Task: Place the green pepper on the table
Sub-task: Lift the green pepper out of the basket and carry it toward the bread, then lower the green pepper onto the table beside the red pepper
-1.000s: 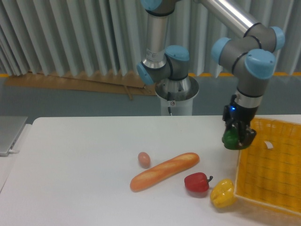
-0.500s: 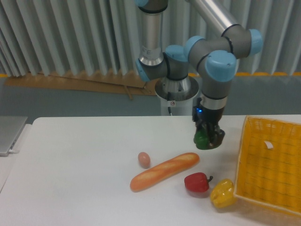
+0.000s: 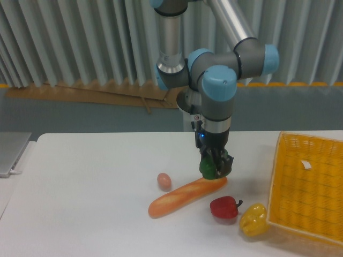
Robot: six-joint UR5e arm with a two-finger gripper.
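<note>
Fixed camera, front view of the table (image 3: 86,187) — white top, rounded corners.

- Gripper (image 3: 214,170): pointing down from the arm, fingers closed around the green pepper (image 3: 208,169), held over the right end of the baguette (image 3: 186,195) in frame; whether pepper and loaf touch cannot be told.
- Baguette: lying diagonally, right end higher in frame.
- Egg (image 3: 164,181): brownish, just left of the loaf's middle, apart from it.
- Red pepper (image 3: 224,207): on the tabletop below the loaf's right end, stem to the right.
- Yellow pepper (image 3: 254,220): beside the red one, against the basket's corner.
- Yellow woven basket (image 3: 308,187): right edge — a small white scrap inside.
</note>
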